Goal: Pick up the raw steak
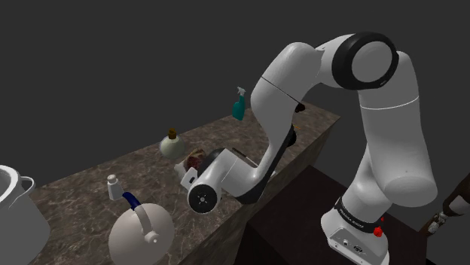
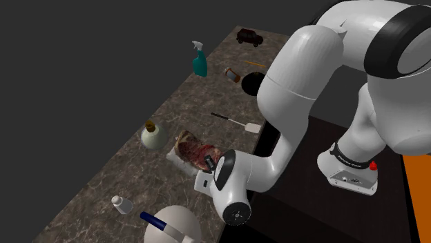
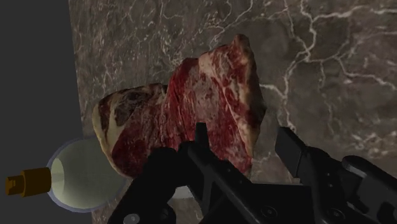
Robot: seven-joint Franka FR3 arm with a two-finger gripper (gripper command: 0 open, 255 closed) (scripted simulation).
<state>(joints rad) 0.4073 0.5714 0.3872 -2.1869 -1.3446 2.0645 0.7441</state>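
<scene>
The raw steak point(image 3: 191, 102) is dark red with pale fat, and it lies flat on the brown marble counter point(image 3: 331, 70). In the second exterior view the steak point(image 2: 193, 150) sits mid-counter on a pale sheet, beside a round flask. My black gripper point(image 3: 245, 143) hangs low over the steak's near end, open. One finger point(image 3: 198, 141) overlaps the meat, and the other finger point(image 3: 291, 151) stands just past the steak's edge, apart from it. In the shoulder view the hand covers most of the steak point(image 1: 197, 159).
A corked round flask point(image 2: 153, 134) stands close beside the steak. Along the counter are a teal spray bottle point(image 2: 199, 61), a spatula point(image 2: 238, 121), a dark pan point(image 2: 252, 84), a small shaker point(image 2: 122, 204) and a pale kettle point(image 2: 176, 224). A white pot point(image 1: 15, 218) is at the end.
</scene>
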